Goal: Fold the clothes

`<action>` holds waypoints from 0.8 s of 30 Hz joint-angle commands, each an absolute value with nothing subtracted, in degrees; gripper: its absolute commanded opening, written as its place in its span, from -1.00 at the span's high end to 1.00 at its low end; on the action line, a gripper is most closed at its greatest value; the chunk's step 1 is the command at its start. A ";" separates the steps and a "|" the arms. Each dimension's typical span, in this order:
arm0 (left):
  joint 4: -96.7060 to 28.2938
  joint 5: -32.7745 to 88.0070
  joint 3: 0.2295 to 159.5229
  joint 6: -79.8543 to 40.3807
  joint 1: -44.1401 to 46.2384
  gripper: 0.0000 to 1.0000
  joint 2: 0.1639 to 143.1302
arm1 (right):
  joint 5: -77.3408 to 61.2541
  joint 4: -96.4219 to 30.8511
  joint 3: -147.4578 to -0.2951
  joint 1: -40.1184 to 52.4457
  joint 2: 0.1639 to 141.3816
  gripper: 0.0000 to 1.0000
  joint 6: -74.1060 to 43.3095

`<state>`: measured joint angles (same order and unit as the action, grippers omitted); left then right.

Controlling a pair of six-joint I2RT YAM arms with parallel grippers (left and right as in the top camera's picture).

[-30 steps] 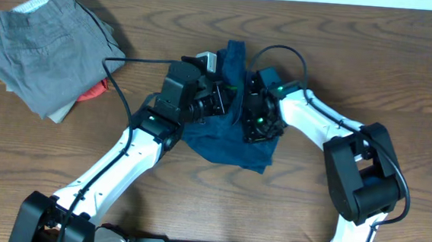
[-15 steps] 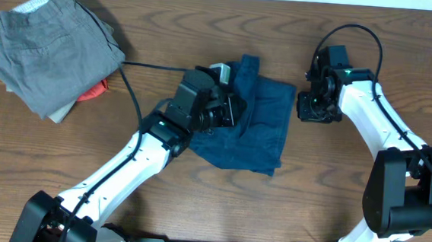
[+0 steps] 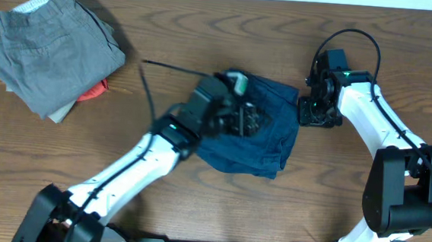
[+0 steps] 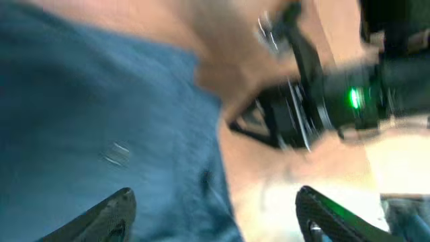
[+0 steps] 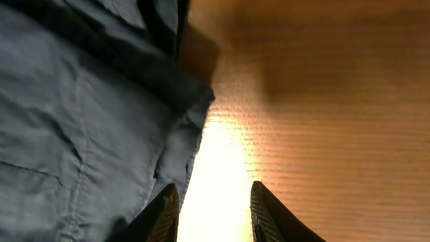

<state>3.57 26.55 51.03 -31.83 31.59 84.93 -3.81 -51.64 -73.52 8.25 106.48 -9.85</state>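
Observation:
The clothes, dark navy shorts (image 3: 264, 140), lie folded in a flat bundle at the table's middle. My left gripper (image 3: 248, 122) hovers over their upper left part, blurred by motion. In the left wrist view the left gripper (image 4: 215, 195) stands wide open over the blue cloth (image 4: 101, 114), with nothing between its fingers. My right gripper (image 3: 312, 112) sits just off the shorts' right edge. In the right wrist view the right gripper (image 5: 215, 188) is open over bare wood, its left finger (image 5: 164, 212) beside the cloth's edge (image 5: 80, 121).
A pile of grey-khaki folded shorts (image 3: 50, 44) lies at the back left, with a small orange-red garment (image 3: 92, 92) poking out beneath it. The left arm's black cable (image 3: 174, 67) arcs above the table. The right arm (image 4: 336, 101) shows in the left wrist view.
The left gripper has opened, let go of the shorts and slid right over them. The right arm moved right from over the shorts to just beside the shorts' right edge, its jaws parting a little more.

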 commanded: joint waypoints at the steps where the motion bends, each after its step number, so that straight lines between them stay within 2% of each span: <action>1: 3.18 24.58 51.24 -26.39 23.94 -0.57 82.85 | -3.38 -51.92 -73.52 6.00 106.04 0.32 -9.61; 3: 2.11 24.58 51.24 -26.37 19.05 -0.57 83.94 | -6.76 -51.86 -73.78 5.32 104.81 0.32 -8.97; 7: 0.62 24.60 51.24 -26.35 14.83 -0.61 87.64 | -17.56 -51.13 -73.91 5.32 102.69 0.28 -1.78; 11: 0.62 24.88 51.24 -26.35 14.59 -0.70 93.10 | -19.97 -50.65 -73.89 5.63 102.24 0.24 -1.19; 15: 0.49 25.65 51.24 -26.37 15.46 -0.70 99.18 | -19.97 -51.09 -73.82 5.69 102.28 0.24 -1.21; 19: 1.85 33.50 51.24 -26.37 16.29 -0.69 104.29 | -19.92 -51.20 -73.82 5.69 102.28 0.24 -1.19; 20: 2.09 35.24 51.24 -26.39 16.56 -0.68 104.97 | -19.94 -51.18 -73.82 5.67 102.28 0.23 -1.19; 24: 2.92 40.73 51.24 -26.35 18.31 -0.39 106.10 | -19.94 -50.94 -73.82 5.69 102.28 0.23 -1.21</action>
<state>2.87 34.15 51.20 -26.98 16.82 104.77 -18.83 -51.13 -73.54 5.41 103.11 -2.28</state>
